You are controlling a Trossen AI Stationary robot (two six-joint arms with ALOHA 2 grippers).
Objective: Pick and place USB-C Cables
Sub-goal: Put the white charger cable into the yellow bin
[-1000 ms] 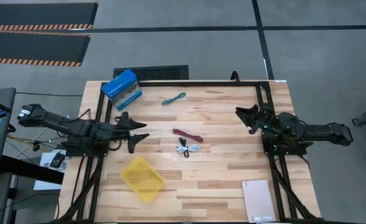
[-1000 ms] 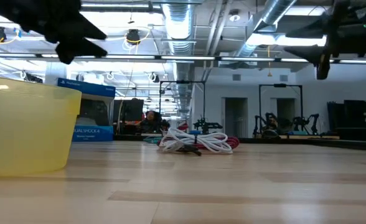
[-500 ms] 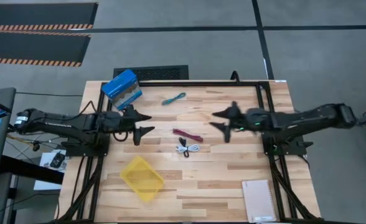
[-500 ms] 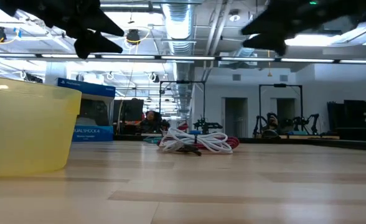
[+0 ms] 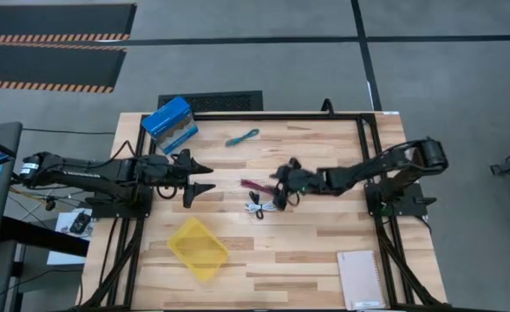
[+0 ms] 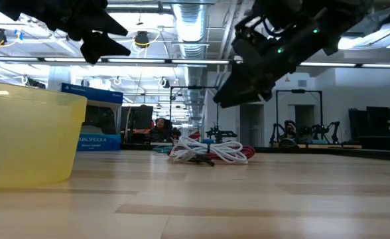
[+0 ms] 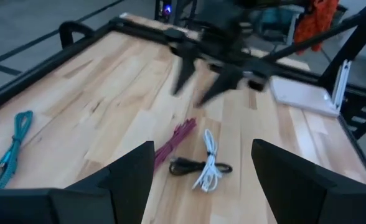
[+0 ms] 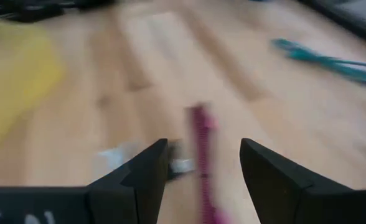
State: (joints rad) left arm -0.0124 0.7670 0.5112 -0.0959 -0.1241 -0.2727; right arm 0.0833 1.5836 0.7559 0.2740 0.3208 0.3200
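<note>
While thin cords (image 5: pixel 263 206) lie coiled, right gripper (image 5: pixel 283 185) hovers, fingers spread.

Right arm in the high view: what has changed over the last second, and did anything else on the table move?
The right gripper swung from the table's right edge toward the middle and now hangs with fingers open over the dark red cable, beside the white cable, holding nothing. The left gripper shifted slightly toward the centre, fingers open. The teal cable, black cable, yellow tray and blue box stayed put.
</note>
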